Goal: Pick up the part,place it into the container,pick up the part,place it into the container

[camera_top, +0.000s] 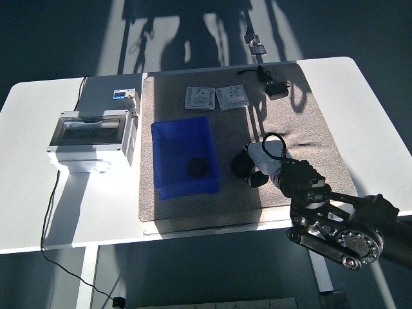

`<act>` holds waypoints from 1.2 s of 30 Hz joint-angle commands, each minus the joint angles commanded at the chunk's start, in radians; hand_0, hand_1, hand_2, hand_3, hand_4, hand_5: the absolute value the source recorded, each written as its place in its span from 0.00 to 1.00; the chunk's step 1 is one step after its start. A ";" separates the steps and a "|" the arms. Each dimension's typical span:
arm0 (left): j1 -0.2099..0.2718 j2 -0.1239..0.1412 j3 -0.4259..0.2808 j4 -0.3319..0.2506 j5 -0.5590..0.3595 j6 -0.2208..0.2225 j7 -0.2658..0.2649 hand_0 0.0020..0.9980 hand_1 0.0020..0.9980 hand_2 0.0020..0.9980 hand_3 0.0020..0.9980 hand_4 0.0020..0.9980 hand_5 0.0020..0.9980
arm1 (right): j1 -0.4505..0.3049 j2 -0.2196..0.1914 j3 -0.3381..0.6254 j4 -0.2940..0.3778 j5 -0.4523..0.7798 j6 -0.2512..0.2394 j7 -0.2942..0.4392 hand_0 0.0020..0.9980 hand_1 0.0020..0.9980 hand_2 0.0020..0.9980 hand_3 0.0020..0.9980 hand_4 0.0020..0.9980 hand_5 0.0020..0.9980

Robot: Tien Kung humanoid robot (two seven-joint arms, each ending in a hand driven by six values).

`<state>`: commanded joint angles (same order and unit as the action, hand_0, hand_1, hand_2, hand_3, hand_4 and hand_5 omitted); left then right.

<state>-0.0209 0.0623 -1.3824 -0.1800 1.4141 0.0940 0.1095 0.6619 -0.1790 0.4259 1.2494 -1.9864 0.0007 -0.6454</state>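
Note:
A blue container [174, 138] stands on the brown mat [302, 135] left of centre, with one black part [196, 168] lying inside it. A second black part [241, 165] sits on the mat just right of the container. My right hand [256, 168] comes in from the lower right and lies against the right side of this part, low over the mat. Its grey body and a looped black cable hide the part's right edge. I cannot see whether it has hold of the part. My left arm is out of view.
A grey electrical box with a clear lid [90, 135] stands left of the container. Two white socket plates [199, 98] [232, 96] and a black adapter [277, 88] lie at the mat's far edge. A small clip [257, 46] lies on the floor beyond the table.

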 joint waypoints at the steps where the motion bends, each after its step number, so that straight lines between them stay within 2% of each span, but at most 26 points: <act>1: 0.000 0.000 -0.001 0.000 0.002 0.000 0.000 0.68 0.55 0.65 0.68 0.66 0.75 | 0.001 0.000 -0.004 -0.002 0.000 -0.009 0.000 0.71 0.47 0.41 0.61 0.35 0.03; 2: -0.001 0.000 -0.001 0.000 0.003 0.000 0.001 0.68 0.55 0.65 0.68 0.67 0.76 | 0.001 0.000 -0.005 -0.004 -0.001 -0.021 0.000 0.70 0.46 0.41 0.61 0.30 0.00; 8: 0.002 -0.001 0.000 0.000 -0.001 0.002 0.001 0.68 0.55 0.65 0.68 0.67 0.76 | 0.004 -0.012 0.040 0.004 -0.075 -0.144 0.005 0.68 0.45 0.41 0.60 0.29 0.00; 14: 0.002 -0.007 -0.003 0.000 0.006 0.006 0.004 0.68 0.55 0.65 0.68 0.67 0.76 | 0.036 -0.013 0.030 0.010 -0.118 -0.299 0.074 0.67 0.45 0.42 0.60 0.30 0.00; 18: 0.005 -0.022 -0.009 0.000 0.018 0.003 0.001 0.68 0.55 0.65 0.68 0.67 0.76 | 0.082 0.007 -0.031 0.009 -0.006 -0.424 0.199 0.67 0.45 0.42 0.60 0.30 0.00; 22: 0.006 -0.034 0.002 0.000 0.034 -0.041 -0.023 0.68 0.55 0.66 0.68 0.67 0.77 | 0.119 0.038 -0.095 0.017 0.134 -0.526 0.352 0.68 0.45 0.43 0.62 0.29 0.00; 24: 0.005 -0.036 0.010 0.000 0.033 -0.057 -0.029 0.68 0.55 0.66 0.68 0.67 0.77 | 0.132 0.045 -0.121 0.013 0.182 -0.535 0.406 0.68 0.45 0.43 0.62 0.29 0.00; 27: 0.002 -0.041 0.018 0.000 0.029 -0.070 -0.029 0.69 0.57 0.69 0.69 0.67 0.77 | 0.146 0.052 -0.152 -0.002 0.256 -0.511 0.490 0.67 0.47 0.46 0.62 0.29 0.01; 30: 0.000 -0.042 0.026 0.000 0.025 -0.071 -0.026 0.69 0.57 0.69 0.69 0.67 0.77 | 0.152 0.056 -0.156 -0.009 0.265 -0.510 0.548 0.67 0.47 0.46 0.62 0.29 0.01; 31: 0.000 -0.042 0.030 0.000 0.021 -0.068 -0.025 0.69 0.57 0.69 0.69 0.67 0.77 | 0.153 0.057 -0.153 -0.011 0.263 -0.515 0.560 0.67 0.47 0.46 0.62 0.29 0.01; 32: 0.000 -0.042 0.032 0.000 0.018 -0.064 -0.024 0.69 0.57 0.70 0.69 0.67 0.77 | 0.155 0.058 -0.150 -0.014 0.258 -0.520 0.569 0.70 0.56 0.58 0.64 0.31 0.04; 36: 0.000 -0.038 0.033 0.000 0.006 -0.048 -0.025 0.69 0.57 0.70 0.69 0.67 0.77 | 0.159 0.063 -0.145 -0.019 0.240 -0.499 0.566 0.70 0.56 0.58 0.64 0.31 0.04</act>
<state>-0.0214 0.0241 -1.3496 -0.1800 1.4200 0.0459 0.0846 0.8208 -0.1165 0.2808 1.2302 -1.7460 -0.4982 -0.0792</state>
